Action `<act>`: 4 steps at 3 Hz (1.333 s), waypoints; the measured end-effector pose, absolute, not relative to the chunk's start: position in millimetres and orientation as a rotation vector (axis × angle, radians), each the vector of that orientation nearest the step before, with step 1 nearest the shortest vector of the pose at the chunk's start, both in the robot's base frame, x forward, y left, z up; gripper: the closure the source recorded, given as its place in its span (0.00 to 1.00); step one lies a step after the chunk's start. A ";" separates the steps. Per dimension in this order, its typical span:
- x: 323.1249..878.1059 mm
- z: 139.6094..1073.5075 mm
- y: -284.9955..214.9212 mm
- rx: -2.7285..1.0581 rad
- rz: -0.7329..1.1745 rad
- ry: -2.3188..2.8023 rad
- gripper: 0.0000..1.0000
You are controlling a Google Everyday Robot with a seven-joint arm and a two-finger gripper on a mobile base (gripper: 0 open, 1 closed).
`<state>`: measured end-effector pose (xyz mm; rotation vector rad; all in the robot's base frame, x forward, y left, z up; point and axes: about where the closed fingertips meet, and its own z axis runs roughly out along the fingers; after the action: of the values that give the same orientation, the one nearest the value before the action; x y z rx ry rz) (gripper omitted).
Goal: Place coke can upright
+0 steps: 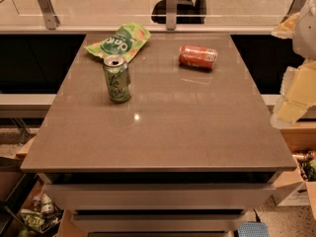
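The coke can (197,57) is red-orange with a pale label patch and lies on its side at the far right of the grey-brown table (163,137). My gripper (293,101) is a pale yellow and white shape at the right edge of the view. It hangs off the table's right side, to the right of the can and nearer the camera, and is well apart from the can. Nothing shows in it.
A green drink can (117,78) stands upright at the left middle of the table. A green snack bag (118,40) lies flat behind it at the far left. A glass railing (168,6) runs behind the table. Boxes and clutter (34,211) sit on the floor.
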<state>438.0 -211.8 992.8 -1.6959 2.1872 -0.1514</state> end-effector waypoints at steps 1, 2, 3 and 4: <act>439.4 994.2 -211.5 -1.693 -0.156 2.184 0.00; 455.4 1001.2 -207.8 -1.666 -0.178 2.162 0.00; 477.0 1001.7 -204.1 -1.655 -0.186 2.172 0.00; 523.8 986.6 -189.2 -1.686 -0.181 2.223 0.00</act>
<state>523.8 -189.2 986.6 -1.6857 2.2229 -0.1806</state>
